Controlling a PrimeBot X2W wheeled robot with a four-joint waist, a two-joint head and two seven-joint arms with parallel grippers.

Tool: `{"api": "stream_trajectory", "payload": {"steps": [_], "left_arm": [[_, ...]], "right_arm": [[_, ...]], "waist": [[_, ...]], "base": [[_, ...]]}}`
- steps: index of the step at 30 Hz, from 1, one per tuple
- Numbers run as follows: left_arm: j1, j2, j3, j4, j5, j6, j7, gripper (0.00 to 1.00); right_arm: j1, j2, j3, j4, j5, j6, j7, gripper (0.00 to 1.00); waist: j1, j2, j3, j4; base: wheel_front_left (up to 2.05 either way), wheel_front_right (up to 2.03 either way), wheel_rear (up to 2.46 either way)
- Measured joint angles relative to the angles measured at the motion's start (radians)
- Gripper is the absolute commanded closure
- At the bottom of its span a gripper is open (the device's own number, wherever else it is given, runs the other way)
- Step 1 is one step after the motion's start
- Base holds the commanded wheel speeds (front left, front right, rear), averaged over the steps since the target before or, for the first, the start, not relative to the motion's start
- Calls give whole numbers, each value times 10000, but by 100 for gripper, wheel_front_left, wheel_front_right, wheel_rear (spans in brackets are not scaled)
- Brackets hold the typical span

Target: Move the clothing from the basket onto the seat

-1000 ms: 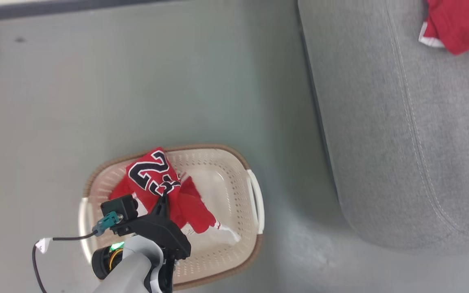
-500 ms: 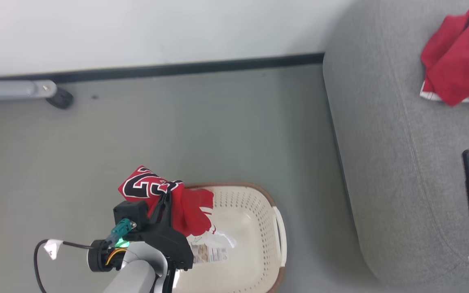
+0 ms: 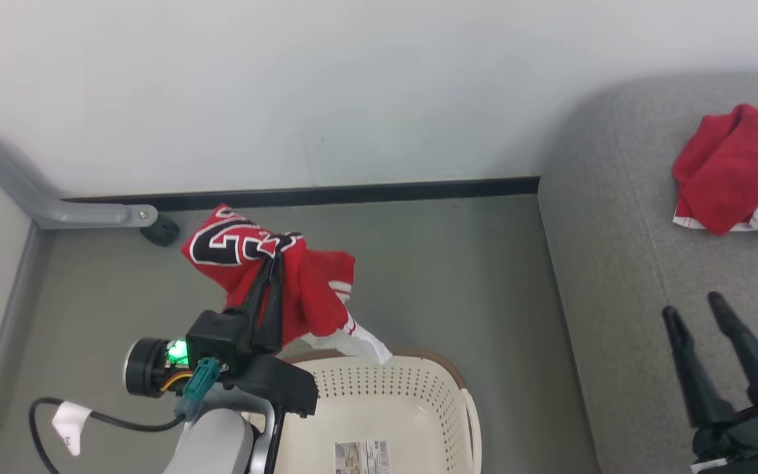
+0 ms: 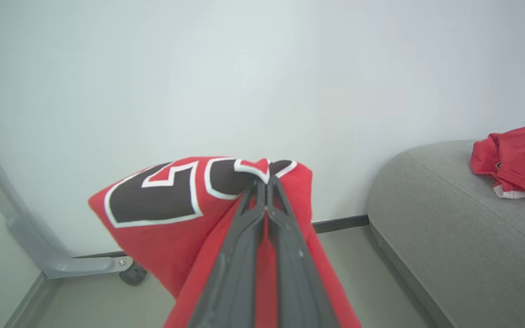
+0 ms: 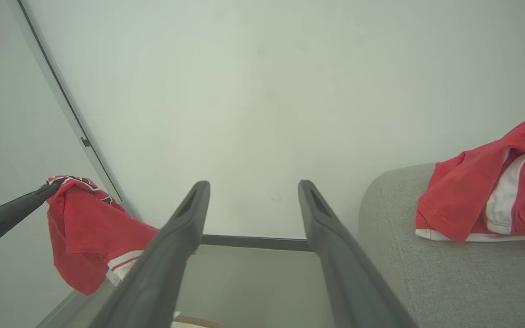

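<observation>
The left gripper point(image 3: 275, 263), clenched on the lettered red clothing point(image 3: 227, 243), held it clear above the basket point(image 3: 418, 395), while the seat point(image 3: 616, 263) lay to the basket's right, nearer the spread, empty right gripper point(image 3: 689, 306).

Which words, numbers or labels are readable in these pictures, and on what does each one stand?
"2", black with white edge, on the red jersey held by the left gripper; the next digit is folded, unreadable.
Printed label on the basket floor: too small to read.
White paper tag at lower left of the head view: blurred, unreadable.
</observation>
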Motion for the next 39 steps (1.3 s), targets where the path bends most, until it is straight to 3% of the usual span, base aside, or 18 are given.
{"api": "stream_trajectory", "payload": {"steps": [7, 15, 24, 29, 39], "left_arm": [[480, 0, 213, -2008, 1425, 0, -2, 100], [525, 6, 109, -3557, 2134, 0, 17, 100], [336, 111, -301, -4702, 1918, -31, 1041, 100], [219, 153, -349, -5072, 1666, -286, 1622, 100], [-100, 150, -775, -5772, 1317, -554, 2688, 100]], "right_arm": [[-2, 305, 700, 293, -255, 0, 0, 0], [-222, 466, 2115, 339, -646, 0, 0, 0], [-1188, 779, 3939, 230, -671, 0, 100, 0], [-1983, 1012, 5043, 178, -535, 0, 278, 0], [-3918, 1507, 5981, 1103, -405, 0, 577, 0]], "waist": [[0, 1, -633, 254], [0, 1, -1233, 586], [0, 1, -1600, 1124], [0, 2, -1664, 1400], [1, 2, -1555, 1860]], "base": [[0, 0, 0], [0, 0, 0], [0, 0, 0], [0, 0, 0], [0, 0, 0]]}}
